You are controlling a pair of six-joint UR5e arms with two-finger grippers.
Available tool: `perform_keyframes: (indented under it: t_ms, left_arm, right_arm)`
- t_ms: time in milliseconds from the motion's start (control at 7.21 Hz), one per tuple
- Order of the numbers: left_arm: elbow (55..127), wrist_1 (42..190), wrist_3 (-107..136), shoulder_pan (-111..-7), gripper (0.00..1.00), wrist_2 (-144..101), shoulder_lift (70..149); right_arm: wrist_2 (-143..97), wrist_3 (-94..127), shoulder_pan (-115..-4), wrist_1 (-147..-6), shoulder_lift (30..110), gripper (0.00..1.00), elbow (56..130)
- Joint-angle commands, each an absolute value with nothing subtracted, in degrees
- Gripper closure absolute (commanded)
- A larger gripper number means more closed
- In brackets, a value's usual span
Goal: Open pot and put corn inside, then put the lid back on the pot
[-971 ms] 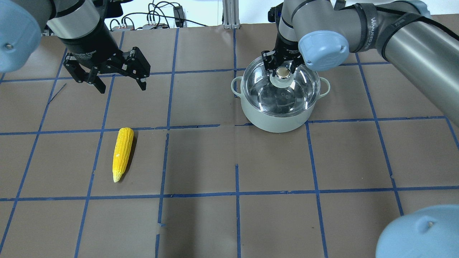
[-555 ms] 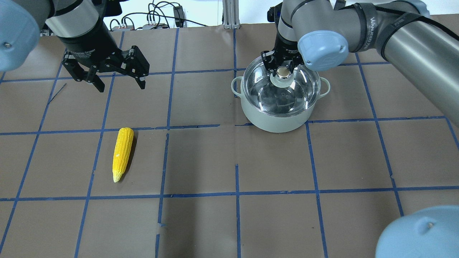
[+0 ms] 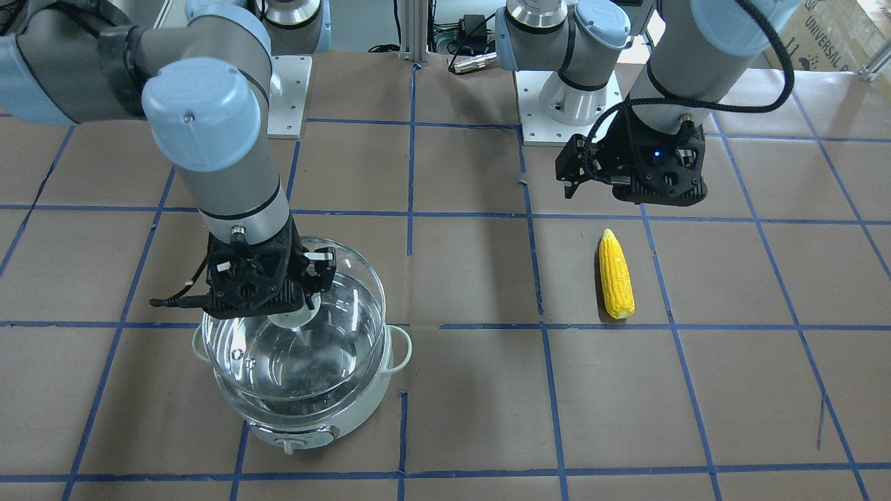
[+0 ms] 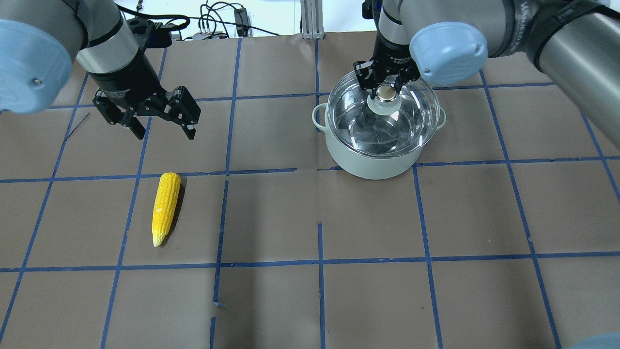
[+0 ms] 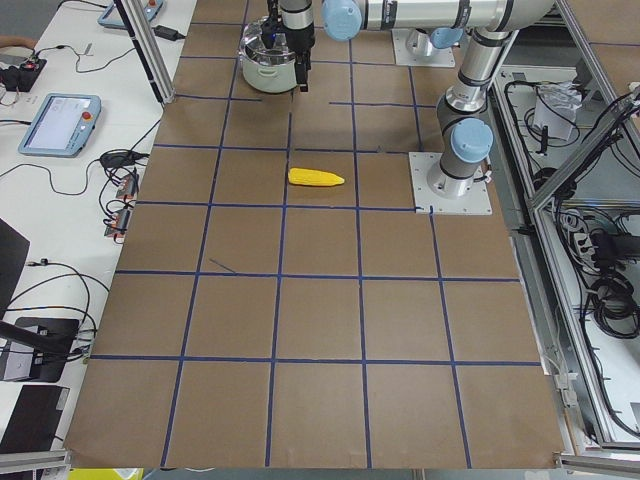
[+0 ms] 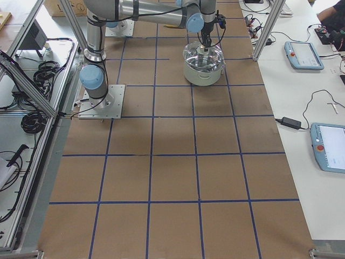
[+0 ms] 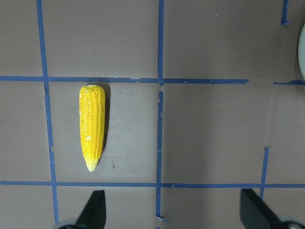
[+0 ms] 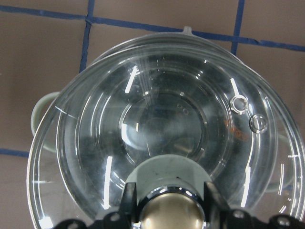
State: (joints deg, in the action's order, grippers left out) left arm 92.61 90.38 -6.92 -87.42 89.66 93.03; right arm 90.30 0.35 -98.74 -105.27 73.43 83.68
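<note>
The pale mint pot (image 4: 370,165) stands on the table's right half, on the left in the front view (image 3: 299,428). My right gripper (image 4: 386,91) is shut on the beige knob of the clear glass lid (image 4: 356,109) and holds the lid slightly above the pot's rim, as the front view (image 3: 299,362) shows. The right wrist view shows the lid (image 8: 167,119) under my gripper (image 8: 171,210). The yellow corn (image 4: 165,206) lies on the left, also in the left wrist view (image 7: 92,126). My left gripper (image 4: 163,131) hangs open and empty above the table, beyond the corn.
The table (image 4: 368,218) is covered in brown paper with a blue tape grid. Cables and an aluminium post (image 4: 310,19) sit at the far edge. The arms' base plates (image 3: 567,104) are at the robot's side.
My right gripper has risen with the lid, which now sits above the pot's rim. My left gripper has shifted slightly toward the corn, still open.
</note>
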Motion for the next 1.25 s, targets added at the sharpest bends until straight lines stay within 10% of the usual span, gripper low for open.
perform_keyframes:
  t_ms: [0,1109]
  left_arm:
    - [101.99,80.37,-12.02,-82.64,0.00,89.74,95.00]
    - [118.04,51.59,-23.92,-73.03,0.12,89.56,108.55]
  right_arm:
    - [90.35,-0.35,-97.74,-97.85,81.17,0.56,85.06]
    - [91.41,-0.70,-95.80,-93.52,93.07,0.56,94.31]
